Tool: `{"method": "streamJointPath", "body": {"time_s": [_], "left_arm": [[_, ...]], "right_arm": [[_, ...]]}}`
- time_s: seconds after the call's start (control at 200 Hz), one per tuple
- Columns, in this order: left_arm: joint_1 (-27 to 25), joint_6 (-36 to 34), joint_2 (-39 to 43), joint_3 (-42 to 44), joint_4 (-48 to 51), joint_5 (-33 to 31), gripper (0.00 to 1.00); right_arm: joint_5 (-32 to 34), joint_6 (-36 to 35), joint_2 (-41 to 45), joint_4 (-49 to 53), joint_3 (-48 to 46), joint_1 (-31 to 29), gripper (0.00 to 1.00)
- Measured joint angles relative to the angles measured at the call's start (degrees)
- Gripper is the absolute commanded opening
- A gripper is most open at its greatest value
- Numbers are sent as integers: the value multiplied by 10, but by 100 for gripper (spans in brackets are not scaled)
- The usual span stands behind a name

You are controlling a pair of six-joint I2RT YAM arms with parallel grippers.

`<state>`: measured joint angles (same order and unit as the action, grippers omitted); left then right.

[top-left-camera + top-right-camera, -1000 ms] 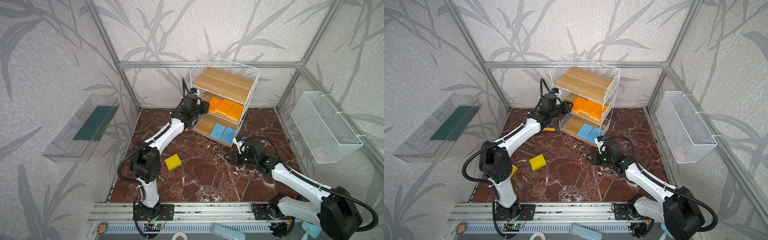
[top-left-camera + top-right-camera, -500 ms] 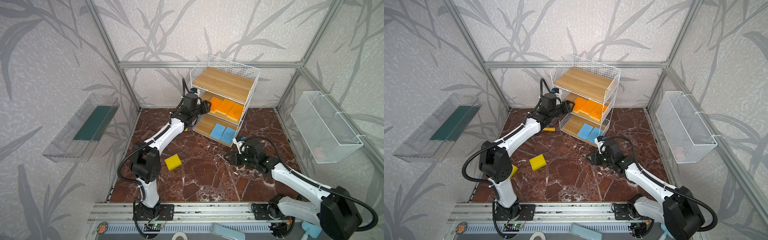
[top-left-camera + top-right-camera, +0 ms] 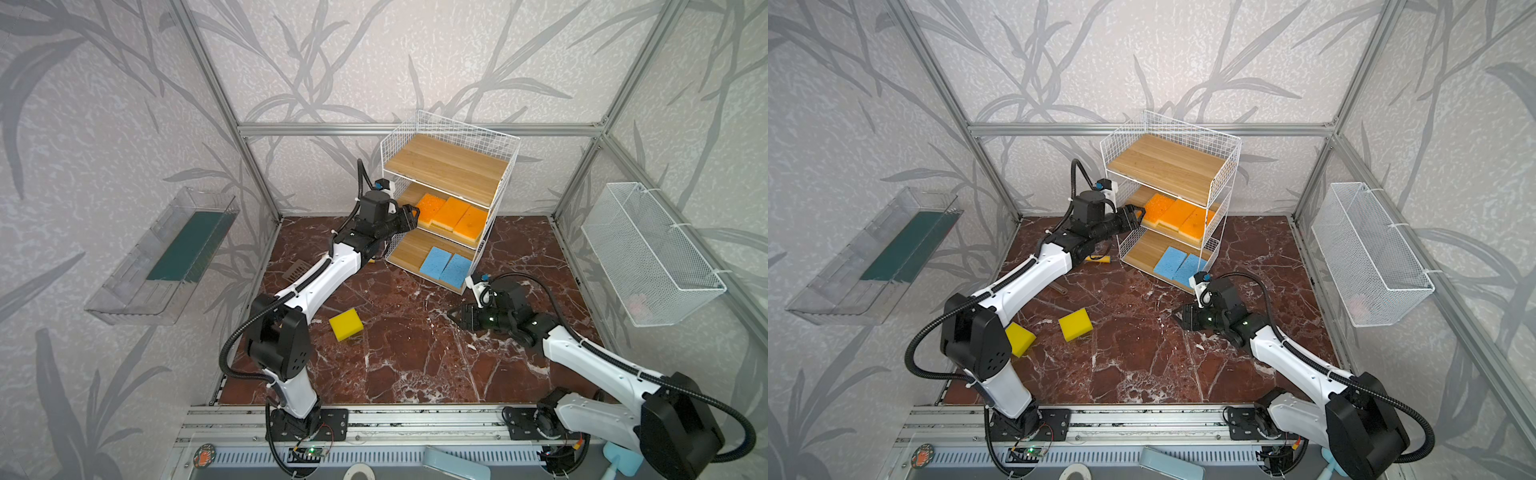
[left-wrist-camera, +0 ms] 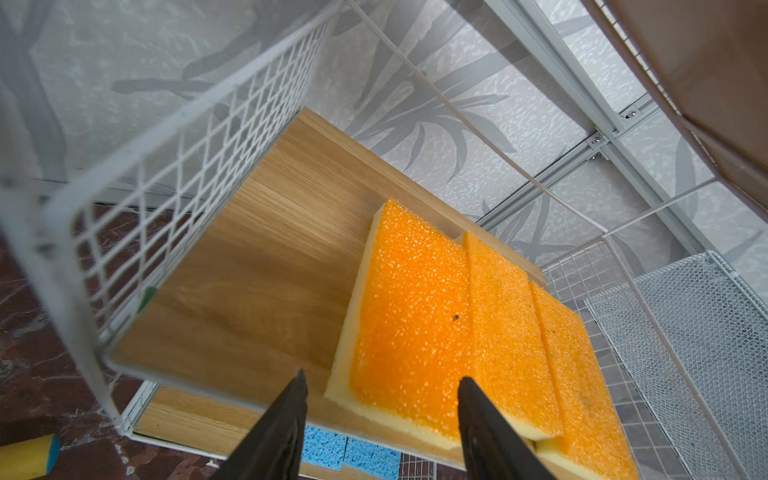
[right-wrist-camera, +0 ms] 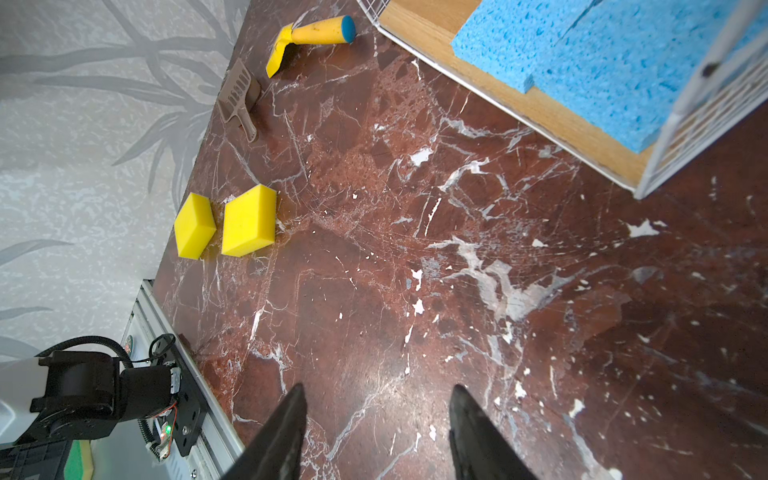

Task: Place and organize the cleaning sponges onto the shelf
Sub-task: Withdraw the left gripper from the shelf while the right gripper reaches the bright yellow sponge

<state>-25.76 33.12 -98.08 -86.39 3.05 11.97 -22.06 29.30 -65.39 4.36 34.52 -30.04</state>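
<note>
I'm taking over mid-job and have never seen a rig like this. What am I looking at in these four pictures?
Two white robot arms, each ending in a two-fingered gripper, work over a marble-patterned table. Two pictures look down on the whole scene from overhead. The other two come from cameras on the arms' wrists and look along the black fingers.

The shelf stands at the back. Three orange sponges lie on its middle board and two blue sponges on the bottom one. Two yellow sponges lie on the table, and a yellow scoop lies near the shelf.

The left gripper is open at the near end of an orange sponge. The right gripper is open above the table. Neither holds anything.
</note>
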Motion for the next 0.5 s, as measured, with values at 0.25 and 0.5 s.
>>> {"method": "streamJointPath", "body": {"time_s": [0.25, 0.5], "left_arm": [[0, 14, 109, 130, -20, 1, 83], [0, 29, 237, 296, -11, -18, 85]], "right_arm": [[-4, -2, -3, 0, 0, 0, 55], [-9, -11, -9, 0, 6, -39, 56]]}}
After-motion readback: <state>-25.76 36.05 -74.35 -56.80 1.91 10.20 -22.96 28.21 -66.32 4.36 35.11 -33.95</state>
